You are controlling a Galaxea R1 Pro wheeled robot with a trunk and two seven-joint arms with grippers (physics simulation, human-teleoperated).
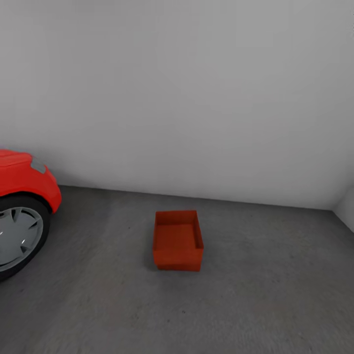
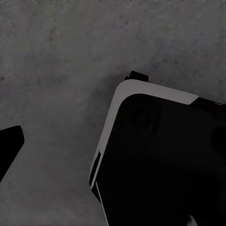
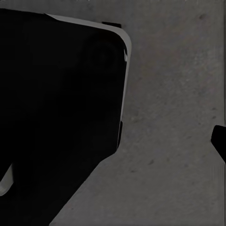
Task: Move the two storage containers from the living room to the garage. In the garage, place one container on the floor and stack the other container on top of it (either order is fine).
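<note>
Garage: dark grey floor [image 1: 275, 305], white wall [image 1: 196, 88] behind. Far left, red car [image 1: 22, 179] and its wheel. Centre, one orange-red container [image 1: 178, 239] sits alone on the concrete, open top up, long axis running near-to-far, dead ahead of you, neither arm nearer. Wrist views look down at floor and robot base [image 2: 160, 160]; whether either gripper is parted, you cannot tell.

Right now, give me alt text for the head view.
One orange-red storage container sits open and empty on the dark grey floor near a white wall. A red car's front wheel shows at left.
</note>
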